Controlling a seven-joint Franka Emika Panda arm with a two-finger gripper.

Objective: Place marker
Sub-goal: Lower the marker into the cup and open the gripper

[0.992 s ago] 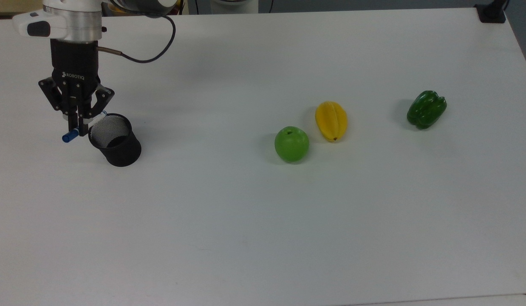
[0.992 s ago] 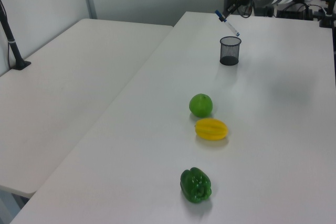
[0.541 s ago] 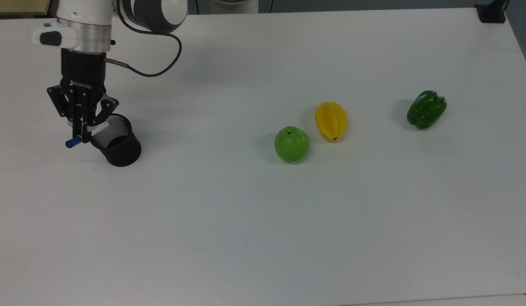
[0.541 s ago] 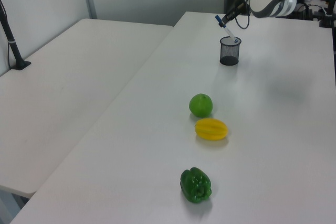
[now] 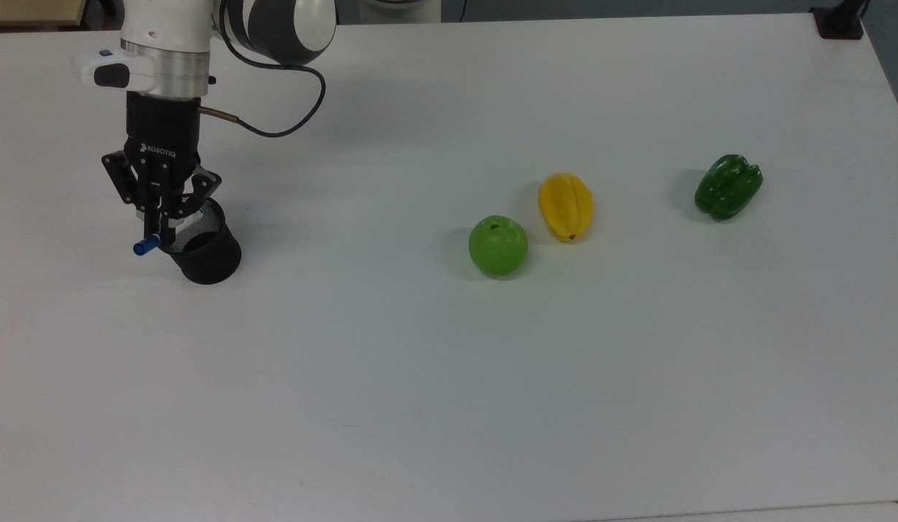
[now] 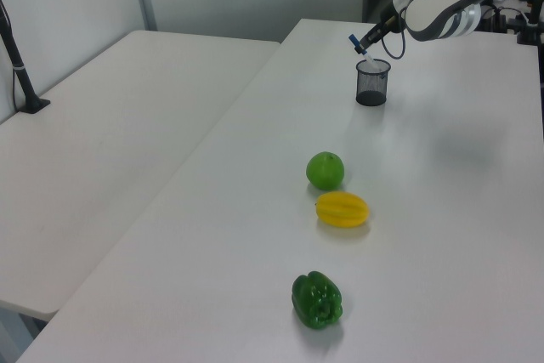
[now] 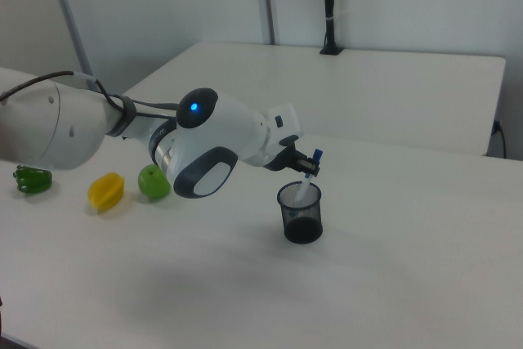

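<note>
My gripper (image 5: pixel 165 226) is shut on the marker (image 5: pixel 146 245), a slim white pen with a blue cap, held tilted partly inside the black mesh cup (image 5: pixel 202 250). The blue cap juts out past the cup's rim toward the top view's left. In the right view the marker (image 7: pixel 309 171) slants down with its white lower end inside the mouth of the cup (image 7: pixel 301 213). In the left view the marker's lower end is inside the cup (image 6: pixel 372 82).
A green apple (image 5: pixel 497 246), a yellow starfruit (image 5: pixel 565 206) and a green bell pepper (image 5: pixel 727 186) lie on the white table (image 5: pixel 449 377), well toward the top view's right of the cup. A second white table (image 6: pixel 102 133) adjoins on the left view's left.
My gripper has moved toward the top view's right and down over the cup, carrying the marker. The marker's lower end now reaches into the cup's mouth.
</note>
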